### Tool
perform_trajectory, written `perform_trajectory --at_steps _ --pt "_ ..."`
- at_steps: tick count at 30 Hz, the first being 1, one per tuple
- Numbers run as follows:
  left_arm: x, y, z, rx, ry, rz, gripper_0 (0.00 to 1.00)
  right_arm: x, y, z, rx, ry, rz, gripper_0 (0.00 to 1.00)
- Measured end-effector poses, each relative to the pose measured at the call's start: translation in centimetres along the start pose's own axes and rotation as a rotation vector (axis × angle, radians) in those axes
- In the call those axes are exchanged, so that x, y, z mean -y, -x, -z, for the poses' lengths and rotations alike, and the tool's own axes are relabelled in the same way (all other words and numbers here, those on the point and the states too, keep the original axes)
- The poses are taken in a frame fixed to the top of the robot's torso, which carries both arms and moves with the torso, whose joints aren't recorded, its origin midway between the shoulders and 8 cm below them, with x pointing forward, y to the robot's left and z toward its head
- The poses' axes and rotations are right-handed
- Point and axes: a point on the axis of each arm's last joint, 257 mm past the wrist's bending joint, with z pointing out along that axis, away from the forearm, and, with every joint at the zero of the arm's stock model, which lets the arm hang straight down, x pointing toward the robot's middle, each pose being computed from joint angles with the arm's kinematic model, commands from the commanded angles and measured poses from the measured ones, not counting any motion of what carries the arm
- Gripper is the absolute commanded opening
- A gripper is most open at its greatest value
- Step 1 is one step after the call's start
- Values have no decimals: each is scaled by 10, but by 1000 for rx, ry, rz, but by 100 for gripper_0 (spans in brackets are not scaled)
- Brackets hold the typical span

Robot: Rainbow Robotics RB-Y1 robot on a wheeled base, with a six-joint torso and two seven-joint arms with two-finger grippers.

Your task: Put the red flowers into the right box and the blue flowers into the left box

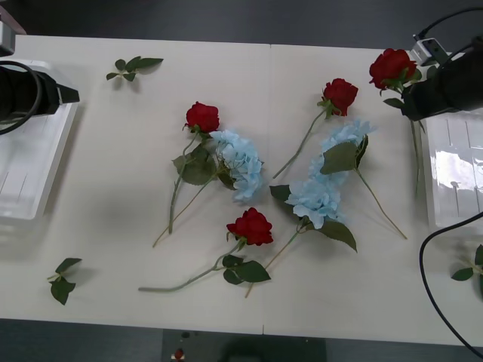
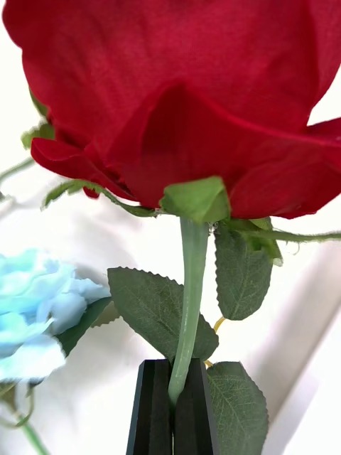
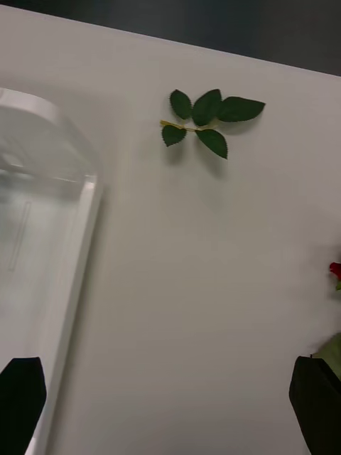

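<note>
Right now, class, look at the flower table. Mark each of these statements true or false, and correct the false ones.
1. The right claw is shut on the stem of a red rose. True.
2. The left box already holds a blue flower. False: no flower is seen in it.
3. Three red roses lie on the table between the boxes. True.
4. The left claw is gripping a leaf sprig. False: it is open near the left box, and the sprig lies apart on the table.
5. The held rose lies inside the right box. False: the claw holds it near that box's far end.
</note>
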Motion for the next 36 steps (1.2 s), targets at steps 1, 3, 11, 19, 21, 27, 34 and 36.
perform_trajectory --at_steps 1,3,11,19,21,27,34,36 --pt "11 -4 -3 -2 -24 6 100 4 1 6 11 8 -24 0" --pt "28 -10 -8 -8 -63 21 100 12 2 14 31 16 -68 0" --pt "99 -29 -35 -21 -136 -58 100 60 -27 42 -20 -58 -214 0" --pt "163 -54 -66 -28 -176 -110 100 103 -47 68 -47 -169 -382 0" --pt "175 -63 -75 -41 -187 -91 100 113 -55 73 -54 -194 -418 0" --pt "181 -85 -102 -68 -128 -136 100 146 -78 89 -52 -272 -519 0" --pt "186 -102 -128 -118 -79 -167 100 183 -103 86 9 -366 -556 0" --pt "188 -102 -133 -114 -80 -161 100 191 -114 82 18 -386 -557 3"
